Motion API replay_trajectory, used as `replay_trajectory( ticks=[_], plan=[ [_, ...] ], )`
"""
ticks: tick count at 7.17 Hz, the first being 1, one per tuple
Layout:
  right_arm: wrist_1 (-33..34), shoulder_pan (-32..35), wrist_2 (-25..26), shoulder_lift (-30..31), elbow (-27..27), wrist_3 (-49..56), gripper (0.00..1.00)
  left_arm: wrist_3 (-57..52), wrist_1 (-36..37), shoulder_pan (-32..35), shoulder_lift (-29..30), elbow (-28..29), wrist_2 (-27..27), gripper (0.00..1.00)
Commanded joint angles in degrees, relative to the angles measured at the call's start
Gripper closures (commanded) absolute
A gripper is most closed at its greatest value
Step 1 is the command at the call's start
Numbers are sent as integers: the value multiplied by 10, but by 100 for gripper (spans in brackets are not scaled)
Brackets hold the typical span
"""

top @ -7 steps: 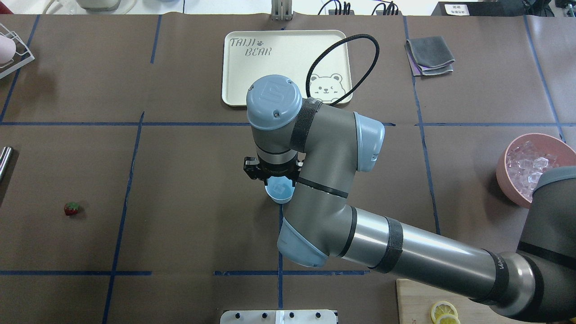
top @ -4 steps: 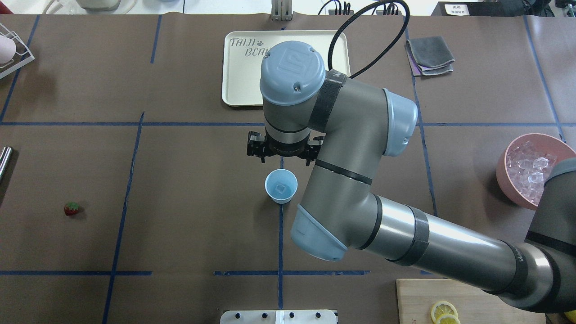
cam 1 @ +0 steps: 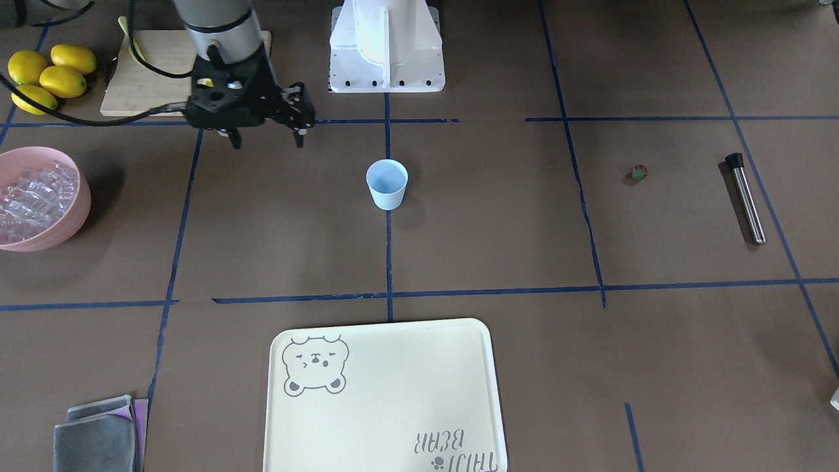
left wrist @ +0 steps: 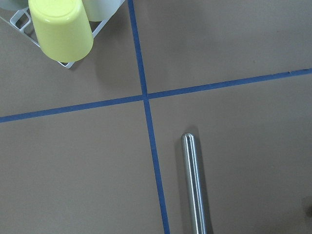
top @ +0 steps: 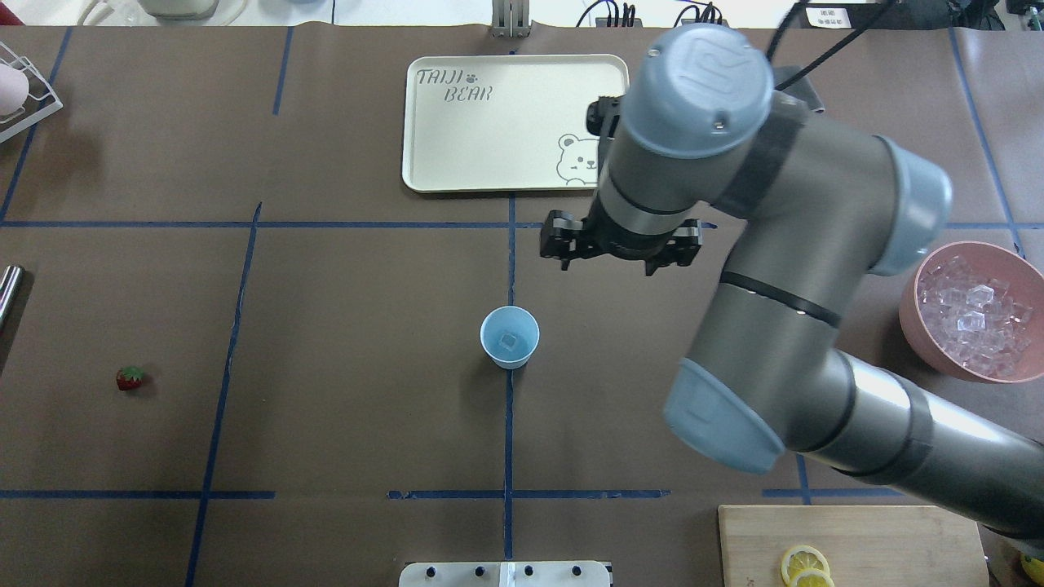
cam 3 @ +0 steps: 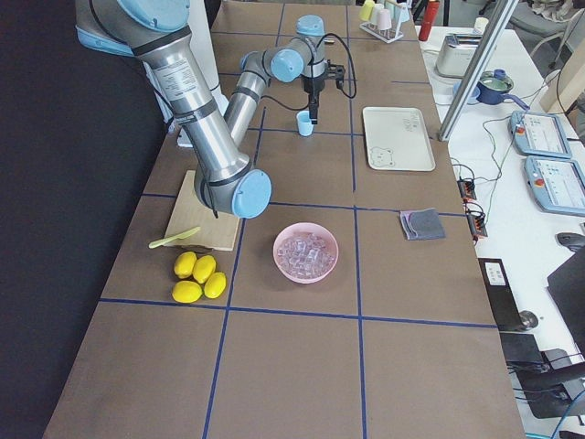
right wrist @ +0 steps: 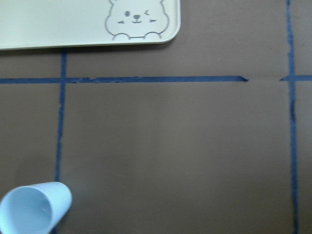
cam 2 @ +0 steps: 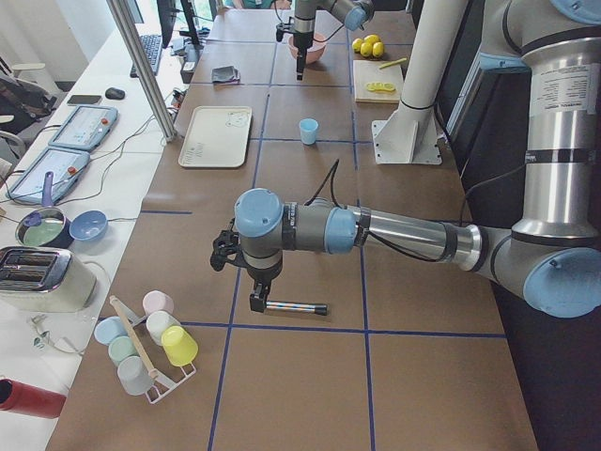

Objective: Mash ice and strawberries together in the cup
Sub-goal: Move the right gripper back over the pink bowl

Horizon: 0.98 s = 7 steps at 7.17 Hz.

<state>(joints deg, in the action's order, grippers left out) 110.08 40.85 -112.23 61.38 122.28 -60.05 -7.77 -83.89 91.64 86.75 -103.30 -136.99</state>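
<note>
The light-blue cup (top: pixel 510 337) stands upright at the table's middle with one clear ice cube (top: pixel 510 339) in it. It also shows in the front view (cam 1: pixel 387 183) and at the lower left of the right wrist view (right wrist: pixel 31 207). My right gripper (cam 1: pixel 267 140) is open and empty, raised above the table between the cup and the pink bowl (top: pixel 909 310) of ice (top: pixel 971 314). The strawberry (top: pixel 130 377) lies alone far to the left. My left gripper (cam 2: pixel 255 293) hangs over a steel muddler (left wrist: pixel 195 185); I cannot tell if it is open or shut.
A cream bear tray (top: pixel 457 147) lies beyond the cup, with a grey cloth (cam 1: pixel 98 436) to its right. A cutting board with lemon slices (top: pixel 803 567) and whole lemons (cam 1: pixel 46 78) sit near the robot base. A rack of cups (cam 2: pixel 150 343) stands at the left end.
My right gripper has lifted off the cup and swung to the right, toward the pink bowl. The cup now stands uncovered with an ice cube in it.
</note>
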Motion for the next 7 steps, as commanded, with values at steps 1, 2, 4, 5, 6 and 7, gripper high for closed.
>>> replay_trajectory(
  ticks=[1, 2, 4, 5, 6, 7],
  plan=[
    [-7, 58, -15, 116, 65, 73, 1, 0, 1, 0, 0, -3, 0, 0],
    [-62, 93, -42, 180, 67, 93, 1, 0, 1, 0, 0, -6, 0, 0],
    [-209, 162, -88, 316, 53, 104, 1, 1, 3, 0, 0, -14, 1, 0],
    [-228, 191, -111, 339, 30, 105, 1, 1, 3, 0, 0, -15, 0, 0],
    [-228, 211, -127, 340, 4, 108, 1, 1, 3, 0, 0, -16, 0, 0],
    [-229, 212, -129, 341, -23, 119, 1, 1, 3, 0, 0, -17, 0, 0]
  ],
)
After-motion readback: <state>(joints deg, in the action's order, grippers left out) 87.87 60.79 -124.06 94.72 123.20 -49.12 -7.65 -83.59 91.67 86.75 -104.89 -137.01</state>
